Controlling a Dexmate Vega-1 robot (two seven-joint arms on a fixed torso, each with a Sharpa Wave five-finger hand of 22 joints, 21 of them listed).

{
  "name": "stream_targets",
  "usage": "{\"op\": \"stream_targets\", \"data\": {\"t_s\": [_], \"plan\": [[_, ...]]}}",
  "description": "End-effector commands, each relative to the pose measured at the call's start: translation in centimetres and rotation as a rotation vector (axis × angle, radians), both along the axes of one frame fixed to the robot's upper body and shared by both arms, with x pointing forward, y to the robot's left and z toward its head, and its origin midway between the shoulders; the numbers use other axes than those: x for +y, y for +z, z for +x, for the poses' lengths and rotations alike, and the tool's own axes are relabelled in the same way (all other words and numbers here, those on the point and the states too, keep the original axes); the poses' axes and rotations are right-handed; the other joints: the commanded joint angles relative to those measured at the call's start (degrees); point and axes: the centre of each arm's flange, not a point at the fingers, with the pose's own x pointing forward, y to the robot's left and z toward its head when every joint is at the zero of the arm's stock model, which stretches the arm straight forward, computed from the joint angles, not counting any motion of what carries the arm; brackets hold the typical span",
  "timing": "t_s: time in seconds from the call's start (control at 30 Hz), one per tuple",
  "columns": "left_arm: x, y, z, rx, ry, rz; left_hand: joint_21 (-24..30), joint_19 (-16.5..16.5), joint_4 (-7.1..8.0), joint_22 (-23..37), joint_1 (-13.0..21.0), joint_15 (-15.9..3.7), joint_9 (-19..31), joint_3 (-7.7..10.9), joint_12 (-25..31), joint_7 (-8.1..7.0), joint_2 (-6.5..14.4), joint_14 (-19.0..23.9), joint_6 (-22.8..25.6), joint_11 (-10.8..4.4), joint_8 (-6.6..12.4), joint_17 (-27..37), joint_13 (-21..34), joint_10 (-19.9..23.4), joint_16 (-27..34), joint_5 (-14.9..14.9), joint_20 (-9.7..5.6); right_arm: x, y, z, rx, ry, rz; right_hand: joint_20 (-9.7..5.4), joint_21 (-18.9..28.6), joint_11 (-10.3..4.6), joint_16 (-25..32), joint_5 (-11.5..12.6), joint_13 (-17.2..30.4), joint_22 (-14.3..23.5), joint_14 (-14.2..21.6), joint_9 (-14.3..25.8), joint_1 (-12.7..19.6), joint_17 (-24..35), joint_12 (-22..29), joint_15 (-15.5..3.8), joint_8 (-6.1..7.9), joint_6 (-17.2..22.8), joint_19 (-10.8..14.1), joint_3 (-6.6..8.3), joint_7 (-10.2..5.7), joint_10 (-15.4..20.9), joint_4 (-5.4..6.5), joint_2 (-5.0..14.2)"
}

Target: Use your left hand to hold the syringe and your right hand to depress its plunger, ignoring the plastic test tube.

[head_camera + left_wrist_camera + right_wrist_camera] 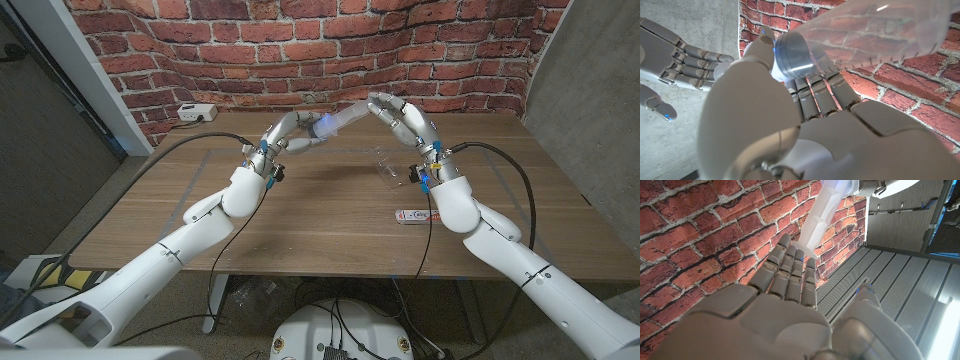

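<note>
The syringe (pixel 338 123) is held in the air above the far part of the wooden table (pixel 330 215), its barrel slanting up from the left hand (pixel 290 133) toward the right hand (pixel 402 118). The left hand grips the barrel, fingers curled under it and thumb over the top, as the left wrist view confirms at close range. That half of the task is judged done.

The right hand has its fingers extended and close together, their tips against the flange at the end of the plunger (pixel 816 217). It holds nothing; it only touches. The plunger shaft shows extended between flange and barrel, so the press is judged begun at most, with much travel left. How much liquid, if any, is inside cannot be told.

The plastic test tube (pixel 391 166) lies on the table below the syringe and toward the right forearm, well apart from both hands and untouched.

A small white item (pixel 414 216) lies nearer the front edge than the syringe, beside the right arm. A white power strip (pixel 196 113) sits beyond the left hand at the far edge.

Room for movement: the syringe is close to the brick wall (pixel 300 50) but the push runs along it, toward the left hand, through open air. Nothing stands in that line.
</note>
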Motion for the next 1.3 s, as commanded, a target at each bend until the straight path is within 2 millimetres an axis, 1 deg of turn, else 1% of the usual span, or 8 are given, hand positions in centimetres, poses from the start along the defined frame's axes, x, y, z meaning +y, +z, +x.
{"op": "stream_targets", "data": {"t_s": [0.03,0.1,0.2,0.7,0.73,1.2,1.3], "plan": [[-0.3,0.1,-0.1,-0.008,-0.010,0.000,-0.09,0.37,3.71,0.17,3.03,-3.98,0.22,3.97,-0.22,0.69,4.68,0.86,0.47,0.07,0.12,0.13,0.18,0.04,0.23,0.35,0.00,0.6,-0.1,0.1,0.011,0.015,-0.024,-1.40,0.58,-0.04,0.21,0.06,0.07,0.03,0.65,0.12,0.62,0.14,0.37,0.21,0.29,0.75,0.88,-0.20,0.11,0.83,-0.01,0.16],[-0.3,0.1,-0.1,-0.008,-0.010,0.003,-0.09,0.40,3.73,0.17,2.99,-4.07,0.22,4.00,-0.25,0.62,4.68,0.86,0.40,-0.09,0.07,0.13,0.19,-0.01,0.23,0.35,0.04,0.7,-0.1,0.2,0.016,0.017,-0.028,-1.37,0.57,-0.06,0.19,0.06,0.07,0.03,0.67,0.12,0.62,0.14,0.39,0.21,0.28,0.82,0.91,-0.21,0.11,0.95,0.00,0.16],[-0.3,0.1,-0.1,-0.008,-0.011,0.004,-0.13,0.32,3.75,0.17,2.94,-4.27,0.23,4.05,-0.28,0.66,4.67,0.78,0.24,0.06,-0.03,0.14,0.19,-0.10,0.20,0.35,0.10,0.8,-0.1,0.2,0.022,0.018,-0.033,-1.36,0.55,-0.03,0.18,0.06,0.07,0.03,0.79,0.12,0.62,0.15,0.36,0.17,0.27,0.90,0.96,-0.21,0.11,0.98,0.00,0.16],[-0.4,0.0,0.0,-0.005,-0.013,-0.003,-0.20,0.23,3.81,0.17,2.72,-4.09,0.26,4.24,-0.38,0.70,4.61,0.25,-0.29,0.03,-0.32,0.16,0.21,-0.44,0.04,0.33,0.23,1.7,-0.4,0.9,0.051,0.016,-0.069,-1.35,0.39,0.02,-0.03,0.05,0.07,0.03,0.88,0.12,0.64,0.16,0.23,0.16,0.13,1.16,1.04,-0.22,0.02,1.17,0.06,0.26],[-0.3,0.0,-0.1,-0.007,-0.014,-0.006,-0.22,0.18,3.81,0.17,2.70,-4.17,0.26,4.26,-0.36,0.70,4.60,0.21,-0.27,0.23,-0.32,0.16,0.22,-0.42,0.03,0.33,0.19,1.7,-0.5,1.0,0.055,0.019,-0.069,-1.35,0.38,0.01,-0.03,0.05,0.07,0.03,0.90,0.12,0.64,0.16,0.22,0.16,0.13,1.18,1.04,-0.22,0.02,1.17,0.06,0.27],[-0.3,0.4,-0.1,-0.009,-0.010,0.002,-0.29,0.10,3.82,0.18,2.59,-4.20,0.29,4.48,-0.44,0.81,4.58,0.20,-0.33,0.04,-0.38,0.18,0.23,-0.73,0.10,0.33,0.23,2.7,-0.9,1.8,0.085,0.046,-0.096,-1.34,0.26,0.17,-0.16,0.03,0.07,0.04,1.15,0.13,0.67,0.17,0.15,0.16,0.01,1.47,1.20,-0.21,-0.11,1.53,0.11,0.38],[-0.3,0.4,-0.1,-0.013,-0.012,0.000,-0.32,0.05,3.82,0.18,2.56,-4.17,0.29,4.53,-0.44,0.79,4.57,0.23,-0.44,0.19,-0.43,0.18,0.24,-0.77,0.13,0.33,0.29,2.9,-0.9,1.9,0.089,0.053,-0.101,-1.36,0.27,0.15,-0.16,0.03,0.07,0.04,1.26,0.13,0.68,0.17,0.12,0.17,0.03,1.61,1.31,-0.21,-0.17,1.55,0.11,0.40]]}}
